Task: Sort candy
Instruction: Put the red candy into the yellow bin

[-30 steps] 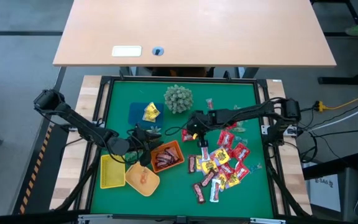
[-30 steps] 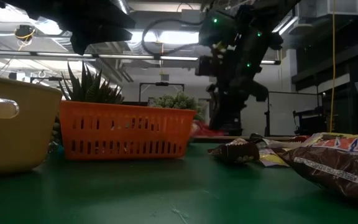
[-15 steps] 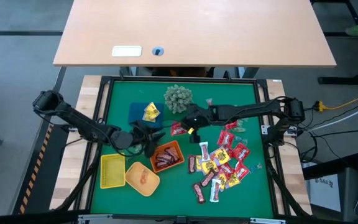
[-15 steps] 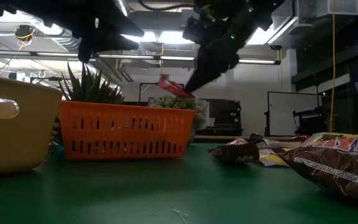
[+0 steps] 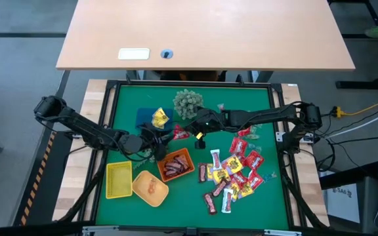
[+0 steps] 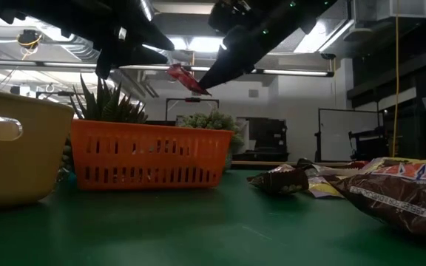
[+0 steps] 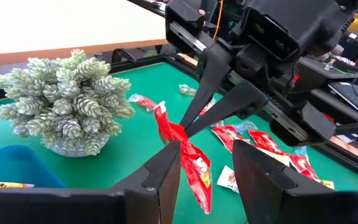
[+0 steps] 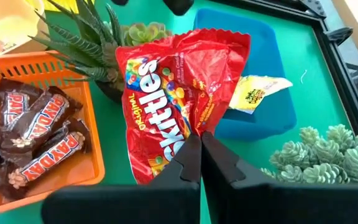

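Red packet: the right gripper holds a red packet up in the air, above the green tabletop and near the spiky plant ball.
Right fingers: pressed tight together on one edge of the red packet.
Left fingers: the left gripper has its fingers apart, with the packet hanging between or just past them. I cannot tell if they touch it.
How it feels: I think the packet is light, thin and crinkly. It bends and flops. It may be slippery too.
Where to hold: a flat edge looks like the best place to pinch. The middle is puffy and could slide.
Other candy: a pile lies on the tabletop to the right. Brown bars sit in the orange basket. A yellow packet lies on the blue tray.
Hard to see: in the high view the two grippers crowd together and the packet shows small between them. In the low view the basket blocks what is behind it.
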Robot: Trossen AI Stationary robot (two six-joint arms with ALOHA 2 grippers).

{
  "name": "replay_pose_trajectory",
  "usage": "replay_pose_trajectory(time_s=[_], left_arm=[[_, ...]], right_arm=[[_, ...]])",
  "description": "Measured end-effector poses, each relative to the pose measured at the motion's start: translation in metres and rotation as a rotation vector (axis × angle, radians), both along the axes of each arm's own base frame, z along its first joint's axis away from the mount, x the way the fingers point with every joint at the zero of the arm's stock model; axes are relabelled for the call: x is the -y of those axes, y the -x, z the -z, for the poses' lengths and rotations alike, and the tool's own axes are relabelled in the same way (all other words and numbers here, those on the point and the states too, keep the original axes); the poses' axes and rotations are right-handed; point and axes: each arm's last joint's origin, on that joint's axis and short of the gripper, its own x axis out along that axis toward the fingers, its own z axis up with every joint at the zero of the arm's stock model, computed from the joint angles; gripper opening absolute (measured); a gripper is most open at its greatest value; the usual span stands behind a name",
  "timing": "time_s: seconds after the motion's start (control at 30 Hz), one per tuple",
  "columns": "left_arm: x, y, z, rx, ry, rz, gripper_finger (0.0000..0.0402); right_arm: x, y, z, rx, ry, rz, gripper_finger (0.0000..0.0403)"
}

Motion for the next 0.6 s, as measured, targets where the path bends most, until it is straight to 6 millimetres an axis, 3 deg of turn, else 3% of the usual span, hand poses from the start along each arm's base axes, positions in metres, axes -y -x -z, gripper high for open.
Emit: replay_pose_trajectory(time_s=[0.6], left_arm=[[-0.003,-0.001,0.001,-0.009,-0.003,-0.013,0.0132]], right_arm=[[-0.003,-0.007,-0.011,0.134,-0.051,-0.09,0.0003]])
